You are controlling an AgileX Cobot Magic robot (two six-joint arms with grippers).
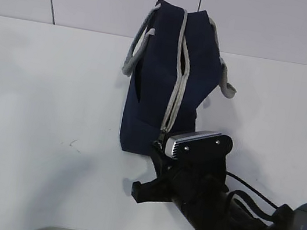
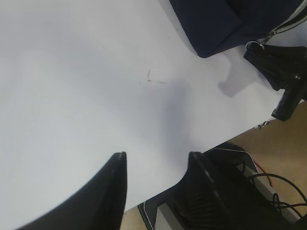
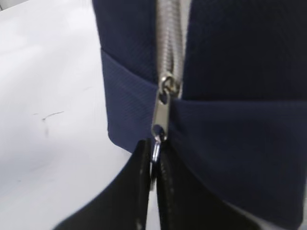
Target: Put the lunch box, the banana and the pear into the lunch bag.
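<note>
1. The right gripper (image 3: 153,165) stood at the bottom centre of the right wrist view, its two black fingers (image 3: 136,191) pressed nearly together on the metal ring pull (image 3: 155,152) of the zipper.
2. The ring hung from the silver slider tab (image 3: 160,117), which sat at the lower end of the grey zipper (image 3: 168,43), just above the fingertips.
3. The zipper ran up the middle of the navy-blue lunch bag (image 3: 240,96), which filled the upper and right parts of that frame.
4. In the exterior view the right gripper (image 1: 161,147) met the near, lower end of the lunch bag (image 1: 151,91), under the silver-faced wrist camera (image 1: 196,143) just right of centre.
5. The bag stood upright on the white worktop (image 1: 38,101) in the centre of the frame, the grey zipper (image 1: 177,83) running from its top down the near face.
6. A grey webbing handle (image 1: 136,47) drooped on the bag's left side and another (image 1: 225,80) on its right.
7. The left gripper (image 2: 156,187) showed at the bottom of the left wrist view, its jaws parted about halfway with nothing between them, above the worktop's near edge.
8. In that view, a corner of the lunch bag (image 2: 216,28) lay at the upper right, well apart from the left gripper.
9. A small dark scuff (image 2: 149,79) marked the worktop near the frame's centre.
10. The lunch box, banana and pear were not seen in any view.
</note>
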